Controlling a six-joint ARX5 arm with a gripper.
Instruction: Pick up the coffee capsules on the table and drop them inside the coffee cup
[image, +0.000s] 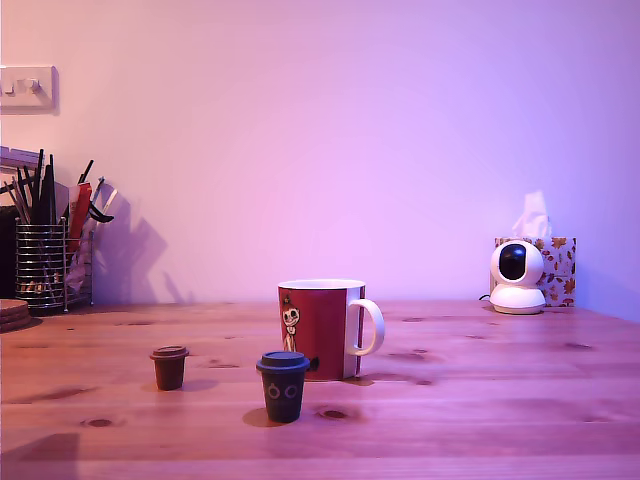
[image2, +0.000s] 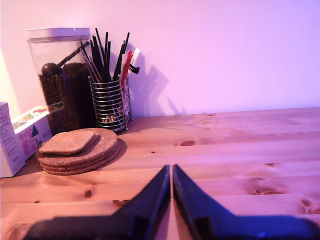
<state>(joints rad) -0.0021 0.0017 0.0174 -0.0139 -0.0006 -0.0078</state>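
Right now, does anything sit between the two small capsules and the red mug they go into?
Nothing visible does. The brown capsule and dark grey-green capsule stand on bare wooden table before the red ceramic mug, whose top is open.

Bare table (image: 480, 420) surrounds both capsules; mug (image: 320, 328) stands just behind the dark capsule (image: 283, 386).

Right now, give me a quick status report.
Gripper shut, empty. Brown capsule and dark capsule upright on table, red mug behind. Nothing in the way.
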